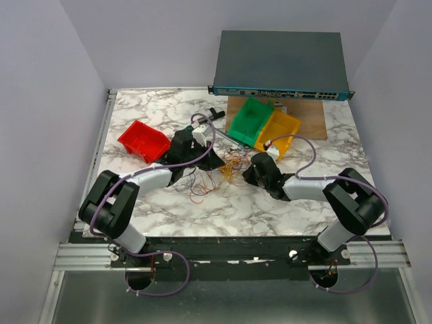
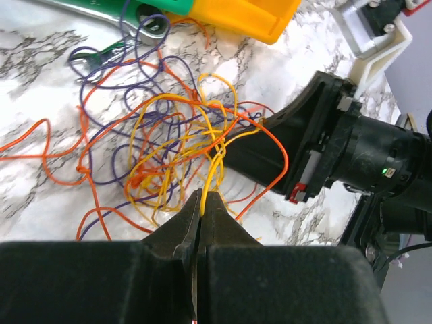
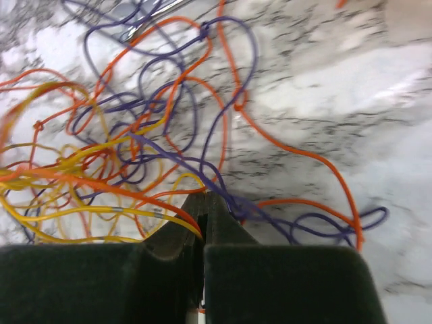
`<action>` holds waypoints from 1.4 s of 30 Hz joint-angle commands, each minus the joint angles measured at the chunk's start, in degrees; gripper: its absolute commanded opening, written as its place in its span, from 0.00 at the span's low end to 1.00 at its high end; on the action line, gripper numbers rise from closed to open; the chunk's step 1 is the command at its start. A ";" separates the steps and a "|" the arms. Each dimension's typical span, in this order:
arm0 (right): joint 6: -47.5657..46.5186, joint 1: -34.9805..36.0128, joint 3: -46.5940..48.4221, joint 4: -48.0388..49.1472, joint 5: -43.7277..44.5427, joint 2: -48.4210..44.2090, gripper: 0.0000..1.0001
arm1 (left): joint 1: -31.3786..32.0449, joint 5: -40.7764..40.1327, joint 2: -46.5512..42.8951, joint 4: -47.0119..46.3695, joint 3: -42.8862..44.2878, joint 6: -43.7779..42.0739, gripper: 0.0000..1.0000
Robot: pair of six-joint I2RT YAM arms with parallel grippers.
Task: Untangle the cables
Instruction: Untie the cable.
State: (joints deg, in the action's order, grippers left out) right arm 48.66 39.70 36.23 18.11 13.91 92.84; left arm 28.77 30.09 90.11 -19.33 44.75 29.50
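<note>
We find the cables (image 1: 228, 169) heaped on the tabletop (image 1: 270, 202) near the green bin (image 1: 251, 120), yellow bin (image 1: 280, 129) beside it. Both arms reach low: left claw (image 2: 201, 199) pinches a yellow strand, right claw (image 3: 204, 201) pinches others.

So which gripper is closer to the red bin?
Left. The left gripper is at the tangle's side toward the red bin; the right gripper is across the tangle, farther away.

The cables (image 2: 175, 135) are showing orange, yellow and purple; the table (image 1: 223, 202) is showing white marble veined grey. Left of the green bin (image 1: 248, 121) a red bin (image 1: 143, 141) is sitting, right beside it a yellow bin (image 1: 279, 131).
</note>
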 commanded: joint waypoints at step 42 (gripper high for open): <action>-22.21 -16.11 7.40 -36.96 -5.72 -34.05 0.83 | 3.67 -23.19 -22.30 -2.02 -11.70 -8.87 0.48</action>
State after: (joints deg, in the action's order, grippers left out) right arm 31.40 23.31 42.81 -20.40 20.73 55.77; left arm 28.73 3.33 64.07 -25.41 27.03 26.79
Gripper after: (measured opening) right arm 0.835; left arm 0.236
